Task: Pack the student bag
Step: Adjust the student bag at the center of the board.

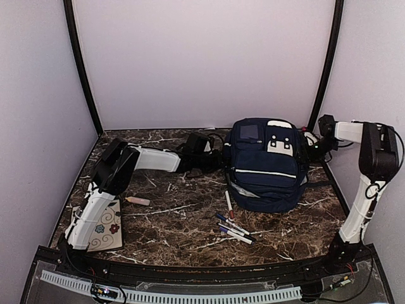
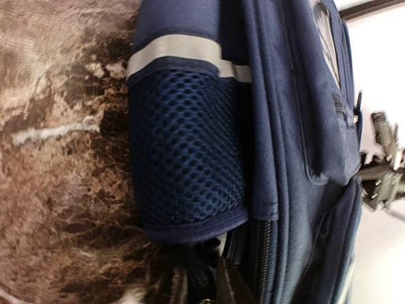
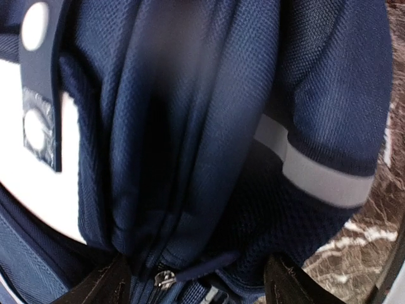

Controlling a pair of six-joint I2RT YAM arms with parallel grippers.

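So the student bag (image 1: 266, 166) sits right between the two sets of fingers, the left gripper (image 1: 201, 152) up against one flank and the right gripper (image 3: 196, 278) at the other, and looks zipped up, so I'd say the job right now is getting the main zip open. The right fingers are spread wide and not pinching anything, with the zip slider (image 3: 166, 277) between them, a bit nearer the one on the left of the right wrist view. Best bet imo: drop onto the little pull tab (image 3: 204, 265) just beside it, pinch the tab only and not the loose fabric folds above the fingertips, then pull along the zip line while the other arm steadies the bag. On the left, one dark finger (image 2: 231, 285) pokes in just below the mesh side pocket (image 2: 186, 152) — that pair is nearly shut. The bag itself is navy woven fabric, soft and slumpy, with a pale stripe (image 3: 316, 174) and a white patch (image 3: 31, 177) carrying round studs. The pens (image 1: 235, 229) lie on the table (image 1: 171, 221), well short of either set of fingers.
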